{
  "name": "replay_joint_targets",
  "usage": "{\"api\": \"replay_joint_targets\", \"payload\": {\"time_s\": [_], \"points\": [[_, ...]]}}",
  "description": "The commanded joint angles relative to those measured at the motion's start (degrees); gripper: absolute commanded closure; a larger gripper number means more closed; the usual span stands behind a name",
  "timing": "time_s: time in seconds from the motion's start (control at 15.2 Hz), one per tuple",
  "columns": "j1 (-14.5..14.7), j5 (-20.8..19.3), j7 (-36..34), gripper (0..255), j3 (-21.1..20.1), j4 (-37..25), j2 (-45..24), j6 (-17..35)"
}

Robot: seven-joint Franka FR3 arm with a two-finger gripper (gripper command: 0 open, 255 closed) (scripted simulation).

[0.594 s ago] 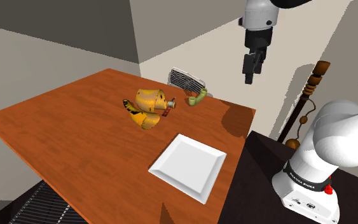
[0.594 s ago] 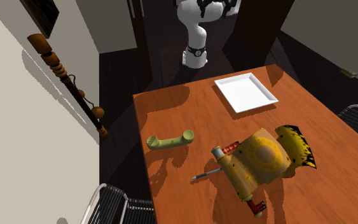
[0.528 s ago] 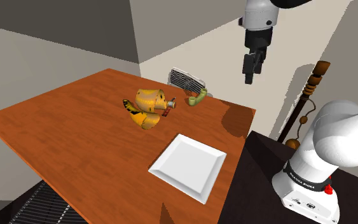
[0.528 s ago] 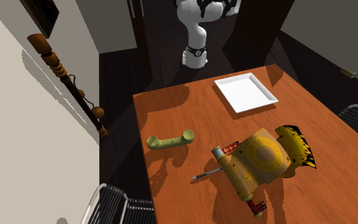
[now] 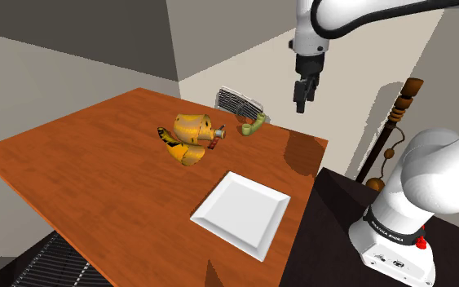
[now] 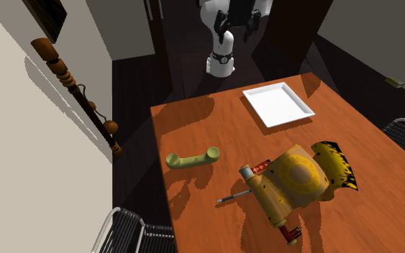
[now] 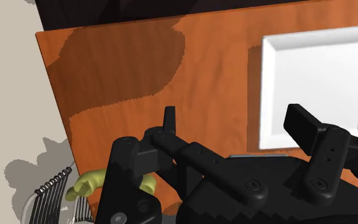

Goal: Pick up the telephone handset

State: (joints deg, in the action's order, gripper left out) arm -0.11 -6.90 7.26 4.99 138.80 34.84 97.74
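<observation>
Around the handset: a yellow toy with a black-striped fin lies near it, apart from it; a thin dark rod lies at the toy's side.
Plate: white, square, well apart from the handset, toward the arm's end of the table.
Chair: wire-backed, just past the table edge nearest the handset.
Post: turned wood with knobs, leaning by the pale wall.
Gripper: black, fingers standing apart with nothing between them; it hangs high over the table's corner, well apart from the handset.
Table: orange-brown wood, with soft shadows on it.
Room: beige wall, dark floor, and a dark box under the arm.
Handset: olive green, a short curved bar with a knob at each end. It lies flat on bare wood near the table edge on the wall side. In the wrist view the gripper's body hides part of it.
</observation>
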Motion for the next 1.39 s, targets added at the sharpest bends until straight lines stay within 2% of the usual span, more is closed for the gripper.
{"api": "replay_joint_targets", "payload": {"time_s": [0.0,0.59,0.99,1.32], "points": [[-0.2,-0.64,2.16,0,1.66,-0.36,-3.83,4.16],[-0.12,0.57,11.34,0,7.1,-6.23,-22.01,18.62],[-0.32,4.61,18.47,0,9.18,-13.79,-35.33,25.32],[-1.56,9.11,24.46,0,9.25,-22.28,-46.63,28.57]]}}
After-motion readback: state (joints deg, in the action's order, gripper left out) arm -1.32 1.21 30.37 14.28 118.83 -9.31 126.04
